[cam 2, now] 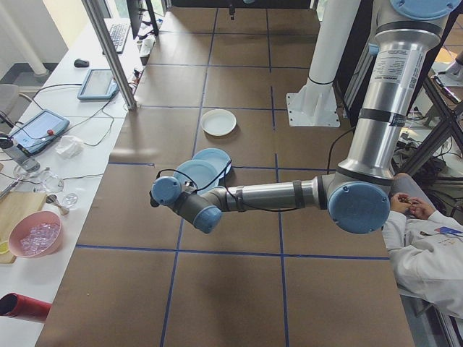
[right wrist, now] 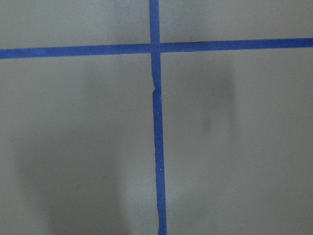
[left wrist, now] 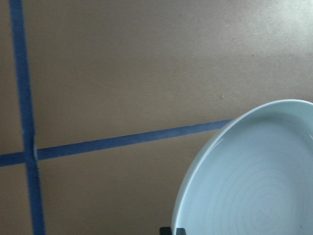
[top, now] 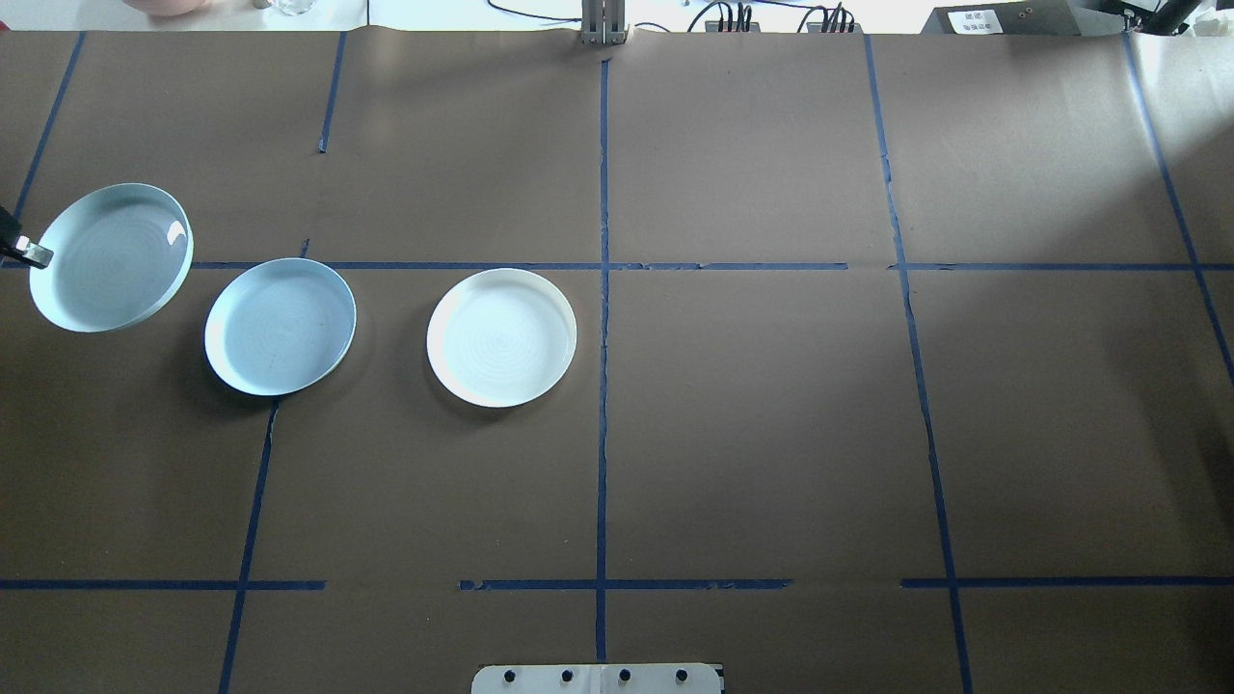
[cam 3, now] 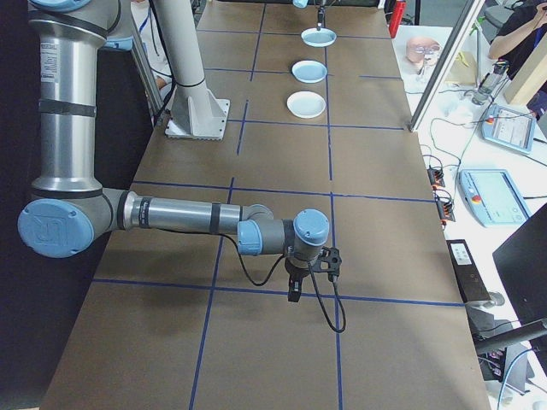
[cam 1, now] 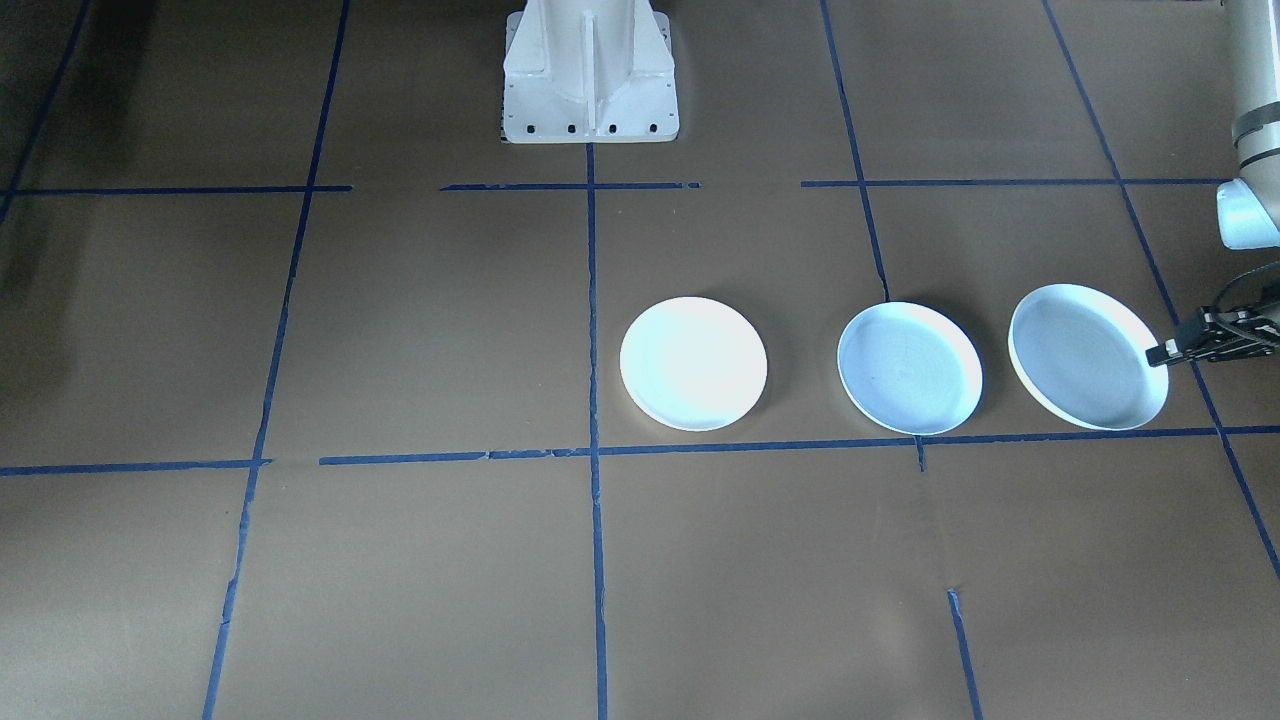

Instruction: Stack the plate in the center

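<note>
Jaws on outer plate [cam 1: 1087, 357] rim

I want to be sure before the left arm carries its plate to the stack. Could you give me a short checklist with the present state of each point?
1. Left gripper shut on the outer plate rim: ok.
2. Outer plate lifted, tilted above table: ok.
3. Middle plate in the path; clearance: cannot tell.
4. Center plate bare, nothing on it: ok.
5. Right gripper far from plates: ok.
</note>
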{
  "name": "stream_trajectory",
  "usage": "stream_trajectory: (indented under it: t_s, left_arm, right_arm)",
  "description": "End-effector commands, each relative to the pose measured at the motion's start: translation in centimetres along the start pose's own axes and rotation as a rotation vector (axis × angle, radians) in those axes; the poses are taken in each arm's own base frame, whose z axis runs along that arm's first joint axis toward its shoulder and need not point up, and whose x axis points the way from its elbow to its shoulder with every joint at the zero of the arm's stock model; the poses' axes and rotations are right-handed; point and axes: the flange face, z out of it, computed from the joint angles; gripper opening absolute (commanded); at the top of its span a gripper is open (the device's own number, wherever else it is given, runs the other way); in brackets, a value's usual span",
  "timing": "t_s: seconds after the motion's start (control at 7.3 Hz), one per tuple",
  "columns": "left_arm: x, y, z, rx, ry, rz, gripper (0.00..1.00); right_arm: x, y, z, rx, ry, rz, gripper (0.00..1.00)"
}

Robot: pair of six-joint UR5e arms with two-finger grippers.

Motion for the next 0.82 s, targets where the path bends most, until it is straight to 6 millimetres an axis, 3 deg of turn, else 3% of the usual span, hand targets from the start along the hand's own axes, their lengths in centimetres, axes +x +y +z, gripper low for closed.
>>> stream_trajectory:
  t_s: [0.0, 0.14, 0.68]
  left_arm:
    - [4.2, -0.6, 3.8, -0.012, -0.032, -0.015, 0.0]
    - [7.4, -0.6, 6.8, -0.021, -0.05, -0.035, 0.0]
    - [8.8, -0.1, 9.5, 0.021, -0.082, -0.041, 0.0]
  right_arm:
    - [0.0, 0.0, 0.0, -0.001, 0.0, 0.001, 1.0]
    - [0.0, 0.0, 0.0, -0.001, 0.0, 0.001, 1.0]
    - [0.0, 0.0, 0.0, -0.001, 0.0, 0.001, 1.0]
